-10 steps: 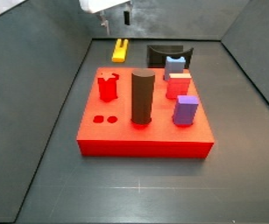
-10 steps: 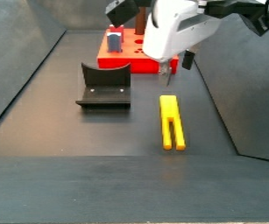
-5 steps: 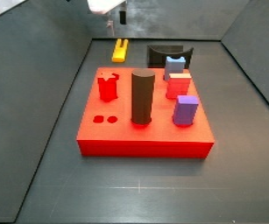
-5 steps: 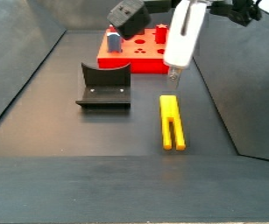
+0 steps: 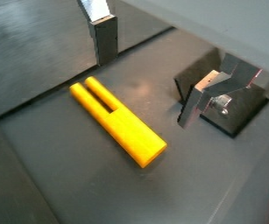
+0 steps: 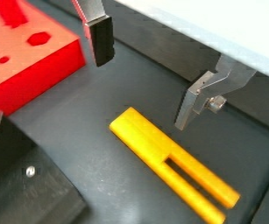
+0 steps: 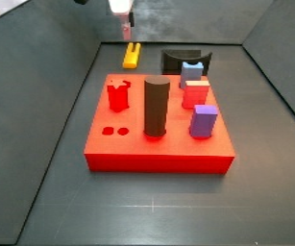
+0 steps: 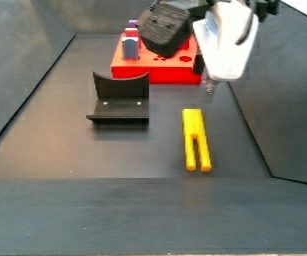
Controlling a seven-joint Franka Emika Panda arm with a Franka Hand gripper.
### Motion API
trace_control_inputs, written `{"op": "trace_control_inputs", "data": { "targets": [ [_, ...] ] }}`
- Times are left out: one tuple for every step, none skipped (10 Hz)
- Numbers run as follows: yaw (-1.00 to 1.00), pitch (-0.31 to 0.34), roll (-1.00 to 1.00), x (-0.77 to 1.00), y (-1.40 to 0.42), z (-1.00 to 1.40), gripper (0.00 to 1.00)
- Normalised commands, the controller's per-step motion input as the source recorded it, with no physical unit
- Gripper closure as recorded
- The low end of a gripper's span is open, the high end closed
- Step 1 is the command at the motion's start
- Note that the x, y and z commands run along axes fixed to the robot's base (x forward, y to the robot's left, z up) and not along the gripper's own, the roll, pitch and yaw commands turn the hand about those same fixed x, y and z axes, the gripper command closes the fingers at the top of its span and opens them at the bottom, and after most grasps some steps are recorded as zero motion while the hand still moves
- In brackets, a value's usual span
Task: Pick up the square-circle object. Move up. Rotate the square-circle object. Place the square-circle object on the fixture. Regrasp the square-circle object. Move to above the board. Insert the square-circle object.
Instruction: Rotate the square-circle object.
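On the dark floor between grey walls, the square-circle object lay flat beside the fixture, board further off. Gripper hung above it, fingers apart, empty; versus the previous frame, it had swung over

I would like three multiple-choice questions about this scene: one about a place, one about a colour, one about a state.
1. Where is the square-circle object?
A. On the floor
B. On the board
C. In the fixture

2. What colour is the board?
A. Blue
B. Red
C. Green

3. How is the gripper?
A. Shut on the yellow piece
B. Shut on nothing
C. Open, holding nothing

Answers:
1 A: it lies flat on the dark floor, beside the fixture.
2 B: the slab is red.
3 C: both wrist views show the fingers apart, above the piece.
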Motion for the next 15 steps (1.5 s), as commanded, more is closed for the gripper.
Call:
{"op": "trace_control_inputs", "data": {
  "targets": [
    [1.00,-0.001,0.00,0.03,0.00,-0.03,0.00],
    [1.00,-0.001,0.00,0.03,0.00,-0.03,0.00],
    [1.00,-0.001,0.00,0.03,0.00,-0.03,0.00],
    [1.00,-0.001,0.00,0.03,0.00,-0.03,0.00],
    [1.00,-0.001,0.00,0.03,0.00,-0.03,0.00],
    [1.00,-0.002,0.00,0.03,0.00,-0.03,0.00],
    [1.00,-0.002,0.00,0.03,0.00,-0.03,0.00],
    [1.00,-0.002,0.00,0.03,0.00,-0.03,0.00],
    [1.00,-0.002,0.00,0.03,0.00,-0.03,0.00],
    [1.00,-0.002,0.00,0.03,0.00,-0.03,0.00],
    [1.00,-0.002,0.00,0.03,0.00,-0.03,0.00],
    [1.00,-0.002,0.00,0.03,0.00,-0.03,0.00],
    [1.00,-0.003,0.00,0.03,0.00,-0.03,0.00],
    [1.00,-0.003,0.00,0.03,0.00,-0.03,0.00],
    [1.00,-0.003,0.00,0.03,0.00,-0.03,0.00]
  ]
}}
